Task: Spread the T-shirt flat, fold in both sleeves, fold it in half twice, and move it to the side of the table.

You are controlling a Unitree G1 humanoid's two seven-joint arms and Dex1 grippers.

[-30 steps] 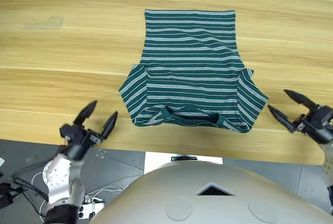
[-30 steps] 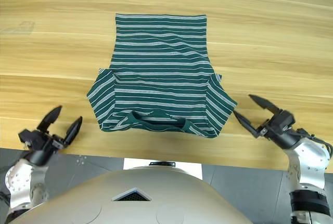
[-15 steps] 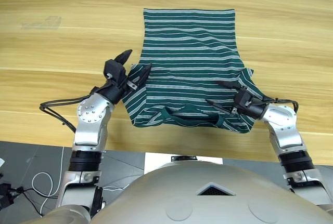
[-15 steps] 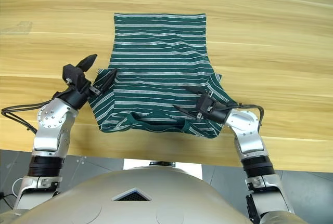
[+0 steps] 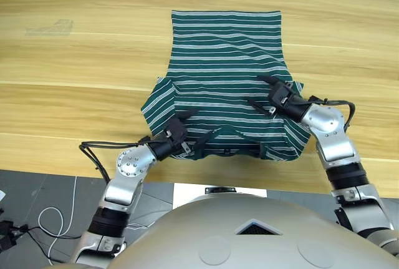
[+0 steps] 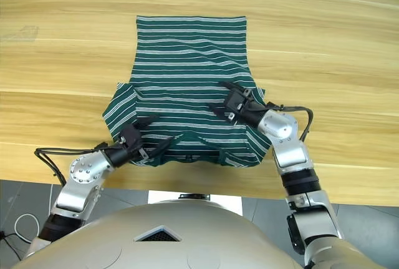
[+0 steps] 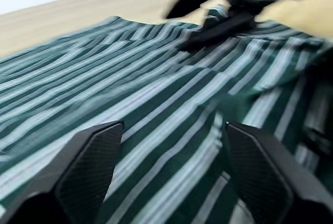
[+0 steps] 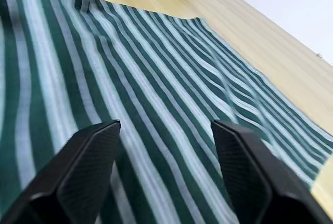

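Green cloth with thin white stripes, the T-shirt (image 5: 227,57) lies spread on a pale wooden table (image 5: 75,63) in the left eye view. Its collar (image 5: 234,138) is toward the robot and its straight hem (image 5: 225,13) at the far end. The left pincer (image 5: 198,127) sits over the shirt's near left part, just beside the collar, its two dark fingers apart. The right pincer (image 5: 254,89) is over the shirt's right side, farther up the body of the garment, also with its fingers apart. Whether either one touches the fabric cannot be told from here.

The right eye view gives the same scene: the T-shirt (image 6: 187,50) lies toward the near edge of the table (image 6: 324,44), the left pincer (image 6: 161,128) is by the collar, and the right pincer (image 6: 216,94) is over the right side, the two well apart.

In the left wrist view, the left pincer (image 7: 174,128) is low over striped cloth, its black fingers (image 7: 88,167) spread wide with fabric showing between them. The right pincer (image 7: 223,11) shows farther off across the T-shirt (image 7: 104,94), with the table (image 7: 78,21) beyond.

In the right wrist view, the right pincer (image 8: 166,125) is close above the T-shirt (image 8: 156,68), fingers (image 8: 244,172) set apart and nothing between them but the stripes below. The table (image 8: 250,31) runs along the garment's far side.
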